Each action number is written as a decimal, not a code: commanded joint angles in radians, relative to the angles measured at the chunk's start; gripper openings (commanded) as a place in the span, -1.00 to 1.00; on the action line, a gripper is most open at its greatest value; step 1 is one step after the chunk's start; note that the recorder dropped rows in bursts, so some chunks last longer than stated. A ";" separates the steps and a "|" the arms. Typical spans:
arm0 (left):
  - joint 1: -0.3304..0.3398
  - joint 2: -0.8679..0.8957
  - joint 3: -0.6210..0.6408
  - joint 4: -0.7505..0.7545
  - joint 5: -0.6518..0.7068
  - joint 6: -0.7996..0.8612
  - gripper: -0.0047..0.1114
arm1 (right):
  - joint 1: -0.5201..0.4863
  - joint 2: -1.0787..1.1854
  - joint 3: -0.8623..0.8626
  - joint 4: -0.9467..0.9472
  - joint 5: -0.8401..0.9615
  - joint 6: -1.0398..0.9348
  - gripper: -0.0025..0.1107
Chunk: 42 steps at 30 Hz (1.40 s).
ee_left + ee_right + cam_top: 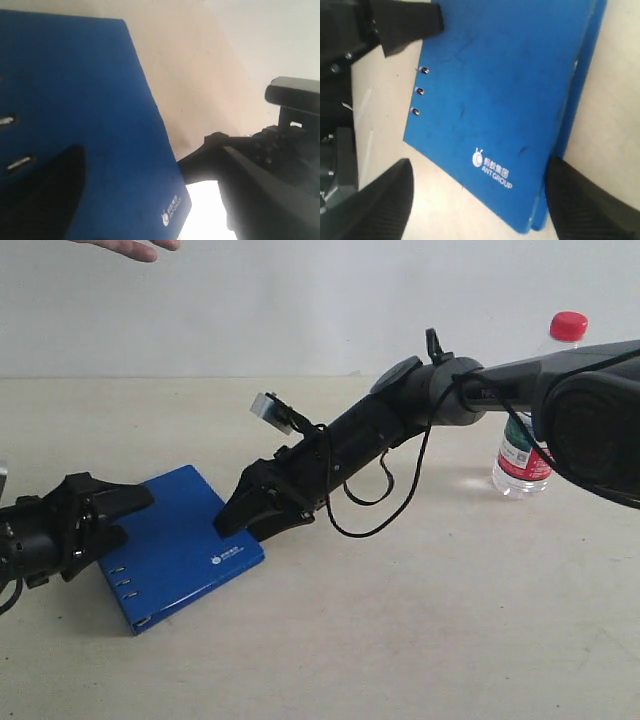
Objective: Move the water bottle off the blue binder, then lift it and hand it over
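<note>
The blue binder [180, 540] lies flat on the table at the left, its white logo [491, 166] near the corner facing the middle. The water bottle [522, 455], red-capped, stands upright on the table far to the right, off the binder and partly hidden behind my right arm. My right gripper [245, 515] is open at the binder's logo corner, and that corner sits between its fingers [585, 200]. My left gripper [115, 518] is open at the binder's left edge, one finger [45, 200] over the blue cover [75, 115]. Neither gripper holds anything.
A person's hand [130, 248] shows at the top left edge of the exterior view. My right arm [420, 400] stretches low across the table's middle, with a loose black cable [385, 510] hanging under it. A pale wall stands behind the table.
</note>
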 commanded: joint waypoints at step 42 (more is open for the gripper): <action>-0.001 -0.149 -0.031 -0.136 0.441 0.099 0.18 | -0.002 -0.023 0.004 -0.007 -0.107 0.095 0.23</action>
